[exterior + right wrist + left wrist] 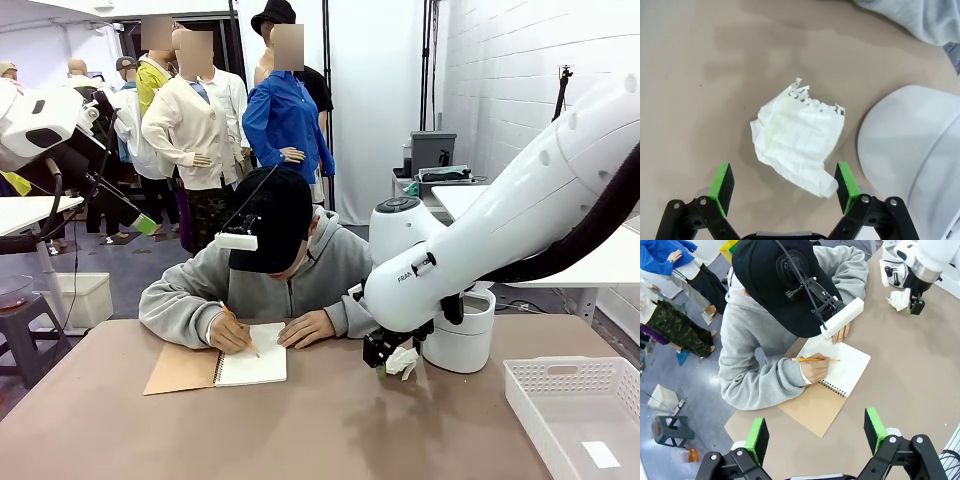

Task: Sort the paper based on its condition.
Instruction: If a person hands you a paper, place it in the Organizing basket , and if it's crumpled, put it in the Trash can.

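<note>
Wide open, the right gripper point(783, 176) is hovering over the crumpled paper point(797, 137) beside the white round container point(915, 150), needing a centred descent before closing.

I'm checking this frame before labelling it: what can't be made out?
- Paper ball: front view, partly behind the right gripper.
- Notebook writing: too small in front and left wrist views; the hand covers some.
- Tray: front view, cut off by the right and bottom edges.
- Bin: right wrist view, cut off by the edge.

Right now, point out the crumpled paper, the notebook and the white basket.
crumpled paper point(797, 140), right wrist view, its middle.
notebook point(182, 370), front view, brown cover.
white basket point(560, 363), front view, far rim.
</note>
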{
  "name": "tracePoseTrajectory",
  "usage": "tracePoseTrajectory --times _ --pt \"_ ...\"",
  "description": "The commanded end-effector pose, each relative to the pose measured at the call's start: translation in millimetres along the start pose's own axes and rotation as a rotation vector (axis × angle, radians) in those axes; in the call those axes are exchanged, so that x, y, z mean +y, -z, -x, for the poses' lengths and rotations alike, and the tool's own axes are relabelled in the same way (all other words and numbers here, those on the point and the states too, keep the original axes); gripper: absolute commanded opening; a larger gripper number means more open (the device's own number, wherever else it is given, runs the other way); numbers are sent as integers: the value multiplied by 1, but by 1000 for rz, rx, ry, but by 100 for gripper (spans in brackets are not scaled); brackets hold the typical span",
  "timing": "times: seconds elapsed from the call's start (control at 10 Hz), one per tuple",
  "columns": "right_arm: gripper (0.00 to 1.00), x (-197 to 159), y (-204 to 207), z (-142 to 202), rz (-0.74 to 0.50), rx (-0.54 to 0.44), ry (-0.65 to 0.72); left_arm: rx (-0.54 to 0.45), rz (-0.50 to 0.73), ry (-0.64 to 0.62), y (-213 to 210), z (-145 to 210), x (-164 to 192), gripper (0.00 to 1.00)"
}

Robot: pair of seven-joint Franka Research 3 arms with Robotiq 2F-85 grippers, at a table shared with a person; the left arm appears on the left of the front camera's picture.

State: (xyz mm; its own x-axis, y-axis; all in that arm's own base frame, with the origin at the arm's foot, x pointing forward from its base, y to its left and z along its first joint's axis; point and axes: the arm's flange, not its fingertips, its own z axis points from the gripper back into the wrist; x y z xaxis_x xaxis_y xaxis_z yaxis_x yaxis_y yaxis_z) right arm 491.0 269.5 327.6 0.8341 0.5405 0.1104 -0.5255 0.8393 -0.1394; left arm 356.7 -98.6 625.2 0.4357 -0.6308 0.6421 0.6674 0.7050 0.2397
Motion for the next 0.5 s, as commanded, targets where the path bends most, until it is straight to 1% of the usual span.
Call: tracePoseTrajectory --times 0.0,0.3,0.4 --pt "100 4 13 -13 6 -12 19 0 -2 -3 0 1 1 100" --pt "100 3 20 -14 58 -13 -3 0 -2 -3 0 1 1 100" --pt "96 2 22 -14 96 -32 -21 0 -2 -3 0 1 1 100"
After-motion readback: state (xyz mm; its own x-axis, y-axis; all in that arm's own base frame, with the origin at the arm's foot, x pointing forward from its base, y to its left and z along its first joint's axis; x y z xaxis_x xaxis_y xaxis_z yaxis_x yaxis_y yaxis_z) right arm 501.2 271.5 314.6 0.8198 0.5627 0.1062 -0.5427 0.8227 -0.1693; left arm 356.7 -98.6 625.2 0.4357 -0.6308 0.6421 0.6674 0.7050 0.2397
